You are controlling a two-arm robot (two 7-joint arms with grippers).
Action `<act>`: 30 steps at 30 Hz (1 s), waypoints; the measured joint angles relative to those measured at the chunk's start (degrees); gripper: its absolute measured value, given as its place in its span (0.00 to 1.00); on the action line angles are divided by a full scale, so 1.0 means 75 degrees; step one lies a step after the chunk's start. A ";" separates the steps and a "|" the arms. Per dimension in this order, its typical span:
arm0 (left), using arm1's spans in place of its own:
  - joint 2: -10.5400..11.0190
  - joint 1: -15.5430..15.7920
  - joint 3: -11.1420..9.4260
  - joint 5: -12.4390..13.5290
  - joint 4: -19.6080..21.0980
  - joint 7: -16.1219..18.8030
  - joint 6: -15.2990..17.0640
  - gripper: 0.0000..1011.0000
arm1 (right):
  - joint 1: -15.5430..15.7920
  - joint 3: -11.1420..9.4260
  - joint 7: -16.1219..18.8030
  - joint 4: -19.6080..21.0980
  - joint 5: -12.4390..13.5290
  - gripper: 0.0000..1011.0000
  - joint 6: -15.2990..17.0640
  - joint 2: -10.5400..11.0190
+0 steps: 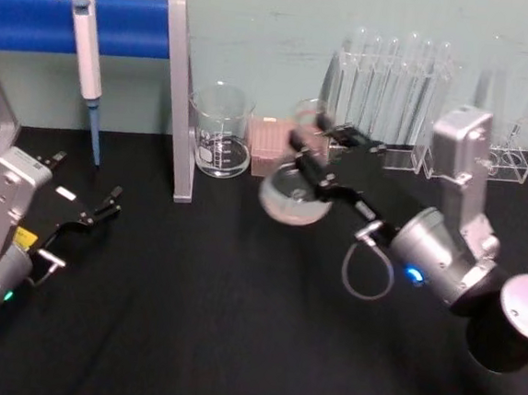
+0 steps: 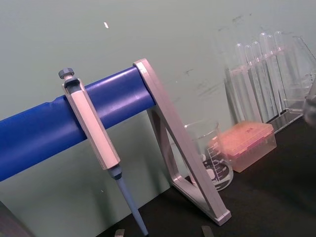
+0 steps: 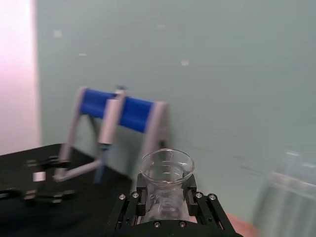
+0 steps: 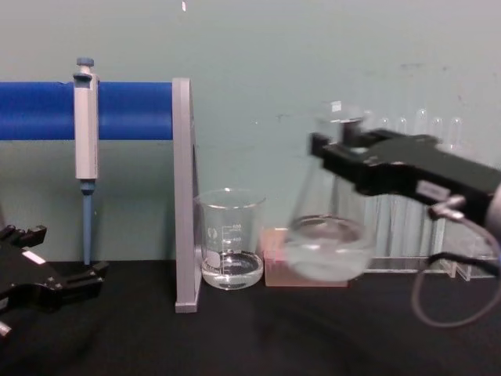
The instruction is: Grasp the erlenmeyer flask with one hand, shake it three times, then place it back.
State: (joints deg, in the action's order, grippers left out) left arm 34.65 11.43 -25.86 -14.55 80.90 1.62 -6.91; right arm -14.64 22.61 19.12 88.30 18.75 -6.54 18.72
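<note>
Glass erlenmeyer flask is hanging above table; right hand is pinching its neck. Left gripper is held spread, approx. 8 o'clock.

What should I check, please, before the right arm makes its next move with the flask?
1. Grip: right gripper shut on the erlenmeyer flask at its neck: ok.
2. Flask lifted off the table: ok, it hangs in the air.
3. Gap to the beaker: ok, they are apart.
4. Gap to the pink box behind the flask: cannot tell.
5. Left gripper out of the way: ok, it is open and low at the left of the table.
6. Liquid in the flask: cannot tell.
</note>
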 joint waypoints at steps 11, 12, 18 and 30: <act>0.0000 0.0000 0.0000 0.0000 0.0000 0.0000 0.0000 0.99 | 0.0841 -0.1073 -0.1591 0.0674 -0.0627 0.44 0.0355 0.0059; 0.0000 0.0000 0.0000 0.0000 -0.0001 0.0000 0.0000 0.99 | 0.0959 -0.1222 -0.1779 0.0762 -0.0698 0.44 0.0422 0.0058; 0.0000 0.0000 0.0000 0.0000 0.0000 0.0000 0.0000 0.99 | 0.1223 -0.1623 -0.2189 0.0963 -0.0875 0.44 0.0567 0.0017; 0.0000 0.0000 0.0000 0.0000 0.0000 0.0000 0.0000 0.99 | 0.1025 -0.1540 -0.1561 0.0828 -0.0950 0.44 0.0597 -0.0159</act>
State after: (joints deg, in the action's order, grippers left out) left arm 34.64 11.43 -25.86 -14.55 80.90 1.62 -6.91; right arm -6.95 11.06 7.41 94.51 11.62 -2.06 17.53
